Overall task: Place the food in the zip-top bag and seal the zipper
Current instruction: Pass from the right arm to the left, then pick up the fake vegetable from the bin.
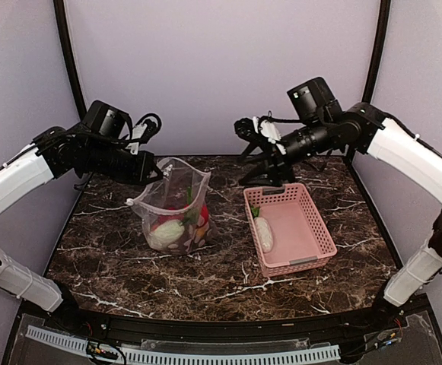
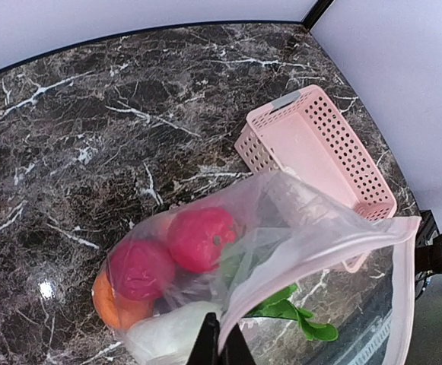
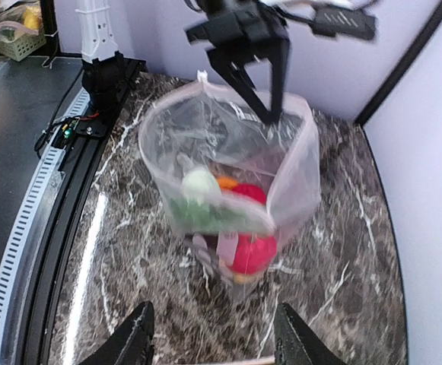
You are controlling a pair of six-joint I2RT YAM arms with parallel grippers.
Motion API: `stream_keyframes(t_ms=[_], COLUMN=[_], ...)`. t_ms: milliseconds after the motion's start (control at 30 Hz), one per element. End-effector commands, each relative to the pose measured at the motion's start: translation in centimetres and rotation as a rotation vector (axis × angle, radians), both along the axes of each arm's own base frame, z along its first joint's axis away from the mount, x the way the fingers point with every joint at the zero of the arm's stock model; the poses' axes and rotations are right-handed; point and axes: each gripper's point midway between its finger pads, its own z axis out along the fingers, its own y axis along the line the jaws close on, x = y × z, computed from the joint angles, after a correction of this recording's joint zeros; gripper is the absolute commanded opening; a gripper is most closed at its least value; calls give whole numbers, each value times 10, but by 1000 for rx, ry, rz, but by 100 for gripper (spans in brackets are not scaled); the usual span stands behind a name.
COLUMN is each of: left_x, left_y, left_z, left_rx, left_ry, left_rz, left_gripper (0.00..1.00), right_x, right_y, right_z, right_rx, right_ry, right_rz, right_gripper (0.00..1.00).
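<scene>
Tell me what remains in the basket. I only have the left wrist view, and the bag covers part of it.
Observer: One white oblong piece lies in the basket, along the wall nearest the bag, with a green leaf at its far end.
Operator: Where is the right gripper?
Observer: The right gripper hovers by the basket's far end, open and empty, pointing toward the bag.
Operator: How is the bag sitting overall?
Observer: It stands upright with its mouth spread into a wide open loop. The left gripper pinches the far side of the rim.
</scene>
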Motion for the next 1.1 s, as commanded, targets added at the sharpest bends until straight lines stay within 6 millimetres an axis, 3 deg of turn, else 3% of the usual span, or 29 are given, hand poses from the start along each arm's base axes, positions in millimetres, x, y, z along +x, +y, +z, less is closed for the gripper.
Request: stream_keyframes(t_ms=[0, 67, 233, 367, 500, 667, 933, 1067], left_x=[-3, -4, -3, -1, -1, -1, -1, -2], left_y=[1, 3, 1, -3, -3, -2, -2, 0], left_z=[1, 5, 11, 12, 15, 16, 15, 15], left_rx=[-29, -41, -93, -110, -117, -117, -118, -111], left_ry=[-20, -41, -67, -58, -62, -63, -55, -58], left_rz=[3, 7, 19, 19, 23, 28, 27, 32], left_gripper=[1, 1, 1, 1, 1, 1, 1, 1], right_x=[25, 50, 108, 122, 123, 123, 129, 134], right_y=[-47, -69, -122, -138, -136, -132, -117, -110], right_z=[-43, -62, -136, -177, -202, -220, -230, -245], right_rx=[-6, 5, -49, -93, -129, -156, -183, -245], right_ry=[264, 353, 632, 758, 859, 936, 993, 1009], right_rz=[-143, -273, -631, -746, -778, -783, -775, -788], right_gripper=[51, 51, 50, 49, 51, 52, 54, 58])
